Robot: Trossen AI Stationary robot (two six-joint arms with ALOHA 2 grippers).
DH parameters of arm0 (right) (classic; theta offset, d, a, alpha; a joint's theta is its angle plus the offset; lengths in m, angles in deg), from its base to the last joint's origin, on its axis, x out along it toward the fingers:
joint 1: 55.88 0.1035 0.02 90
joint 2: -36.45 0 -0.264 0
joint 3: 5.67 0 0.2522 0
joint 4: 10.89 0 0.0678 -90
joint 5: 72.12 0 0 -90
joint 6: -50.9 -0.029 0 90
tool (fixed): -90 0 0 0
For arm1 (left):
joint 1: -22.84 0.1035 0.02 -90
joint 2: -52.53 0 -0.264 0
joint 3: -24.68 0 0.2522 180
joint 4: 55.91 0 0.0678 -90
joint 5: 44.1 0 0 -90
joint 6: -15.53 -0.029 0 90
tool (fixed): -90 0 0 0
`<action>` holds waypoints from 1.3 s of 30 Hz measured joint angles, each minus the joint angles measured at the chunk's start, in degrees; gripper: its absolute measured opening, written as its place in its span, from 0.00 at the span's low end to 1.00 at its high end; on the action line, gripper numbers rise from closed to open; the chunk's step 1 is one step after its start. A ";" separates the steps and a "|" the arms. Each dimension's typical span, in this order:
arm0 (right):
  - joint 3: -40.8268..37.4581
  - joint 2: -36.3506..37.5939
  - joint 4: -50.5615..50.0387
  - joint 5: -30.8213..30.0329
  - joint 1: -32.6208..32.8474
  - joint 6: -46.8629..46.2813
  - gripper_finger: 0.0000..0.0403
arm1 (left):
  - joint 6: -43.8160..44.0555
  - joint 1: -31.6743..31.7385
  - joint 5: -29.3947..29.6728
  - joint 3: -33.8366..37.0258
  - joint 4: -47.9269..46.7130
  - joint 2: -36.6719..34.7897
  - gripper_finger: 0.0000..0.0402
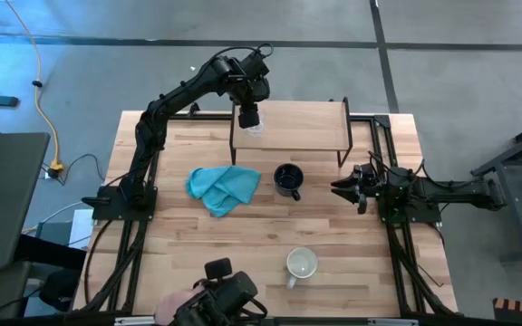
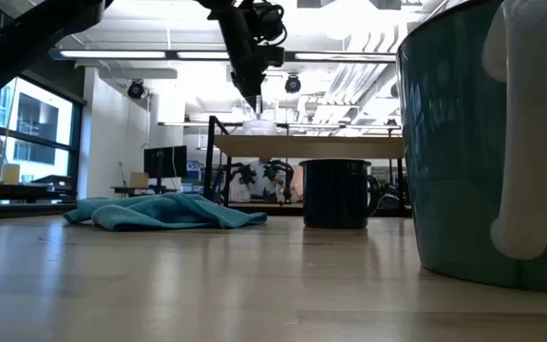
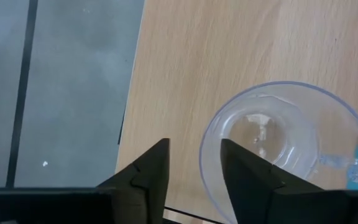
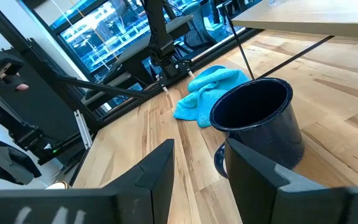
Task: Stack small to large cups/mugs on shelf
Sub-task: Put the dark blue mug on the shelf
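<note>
The small clear glass cup [image 1: 256, 128] stands upright on the left end of the wooden shelf [image 1: 306, 122]. My left gripper [image 1: 247, 116] is open just above it. In the left wrist view the cup's near rim [image 3: 202, 155] lies under the gap between the fingers [image 3: 194, 177]. In the low view the fingertips [image 2: 254, 95] hang clear above the cup [image 2: 260, 124]. The black mug [image 1: 288, 180] stands upright on the table in front of the shelf. My right gripper [image 1: 347, 188] is open, level with it and a little to its right. The pale mug [image 1: 301, 264] stands near the table's front edge.
A crumpled cyan cloth [image 1: 223, 188] lies on the table left of the black mug. The shelf's thin black legs [image 1: 342, 149] stand behind the black mug. The pale mug fills the right of the low view [image 2: 482, 142]. The shelf's right part is bare.
</note>
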 joint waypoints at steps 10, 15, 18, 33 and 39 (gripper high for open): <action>0.00 0.00 0.00 0.00 0.00 0.01 0.33 | 1.86 -0.02 -1.81 0.00 -0.25 -0.02 0.38; 0.00 0.00 0.00 0.00 0.00 -0.01 0.33 | 2.74 -0.02 -2.48 0.00 -0.57 -0.37 0.38; 0.00 0.02 0.00 0.00 0.00 0.00 0.33 | 2.67 -0.13 -2.67 -0.07 -0.28 -1.06 0.38; 0.00 0.02 0.00 0.00 0.00 0.43 0.33 | 4.65 -0.13 -3.13 -0.07 -0.27 -5.86 0.38; 0.00 0.02 0.00 0.00 0.00 -0.06 0.33 | 8.81 -0.13 -6.10 -0.07 0.23 -10.51 0.38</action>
